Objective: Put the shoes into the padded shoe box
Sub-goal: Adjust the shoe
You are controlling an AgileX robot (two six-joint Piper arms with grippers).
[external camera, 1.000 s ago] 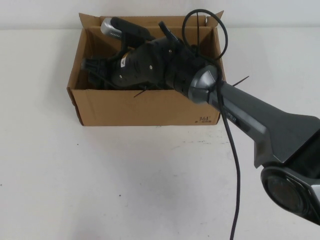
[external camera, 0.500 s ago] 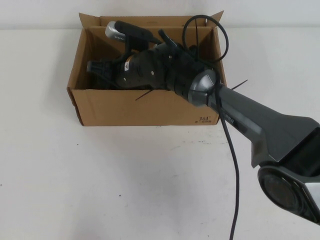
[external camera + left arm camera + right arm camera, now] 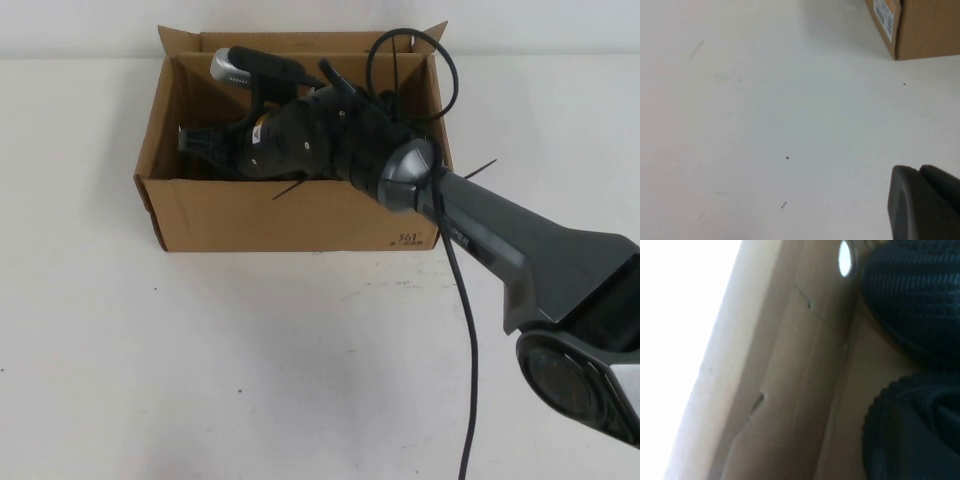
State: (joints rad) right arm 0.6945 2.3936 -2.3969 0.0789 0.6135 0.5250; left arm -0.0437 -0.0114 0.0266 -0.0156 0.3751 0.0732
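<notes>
The brown cardboard shoe box (image 3: 290, 215) stands open at the table's far middle. My right gripper (image 3: 200, 142) is down inside it, near its left end. The black and silver thing by the far wall is the camera on my right wrist. In the right wrist view a black knit shoe (image 3: 915, 295) lies against the box's inner wall (image 3: 790, 365), and a ridged black sole (image 3: 905, 435) fills the near corner. My left gripper (image 3: 920, 172) shows only in the left wrist view, shut and empty over bare table, apart from the box corner (image 3: 920, 25).
My right arm (image 3: 520, 240) stretches from the front right across the box's right end. A black cable (image 3: 470, 330) hangs from it down to the table's front edge. White table (image 3: 200, 350) lies in front of and left of the box.
My right gripper has shifted a little to the right inside the box. The camera on my right wrist has shifted slightly the same way.
</notes>
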